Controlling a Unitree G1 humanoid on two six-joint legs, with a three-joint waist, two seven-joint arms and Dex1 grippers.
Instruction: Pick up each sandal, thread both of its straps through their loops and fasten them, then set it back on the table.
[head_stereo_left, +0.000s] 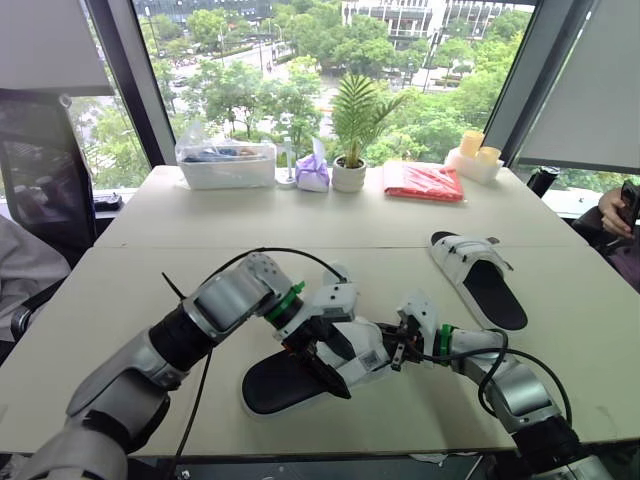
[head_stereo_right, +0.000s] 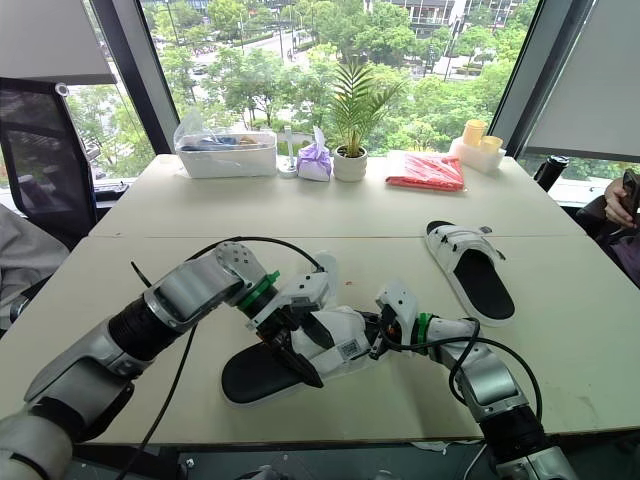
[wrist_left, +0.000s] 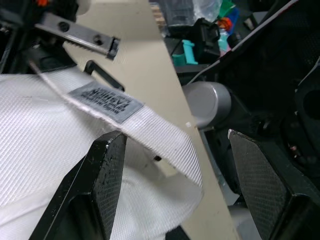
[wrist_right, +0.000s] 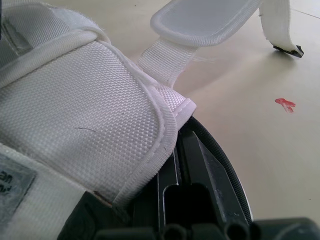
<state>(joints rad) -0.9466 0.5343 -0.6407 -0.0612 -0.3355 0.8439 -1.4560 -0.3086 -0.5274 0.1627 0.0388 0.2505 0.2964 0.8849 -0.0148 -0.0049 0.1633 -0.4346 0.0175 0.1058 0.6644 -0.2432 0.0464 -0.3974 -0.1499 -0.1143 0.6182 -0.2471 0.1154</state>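
The black-soled, white-strapped fabric sandal (head_stereo_left: 275, 385) rests on the pale table (head_stereo_left: 120, 300), the left gripper (wrist_left: 176, 136) spread open astride its loose strap (wrist_left: 150, 122) (ready, I judge, to thread it) while the right gripper (head_stereo_left: 405, 345) braces the upper (wrist_right: 90, 115), its grip unreadable.

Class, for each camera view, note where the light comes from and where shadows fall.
Left eye view: daylight enters through the windows behind the table. Right wrist view: the loose strap throws a soft shadow on the table. Left wrist view: the labelled strap is bright against the pale table and white upper.
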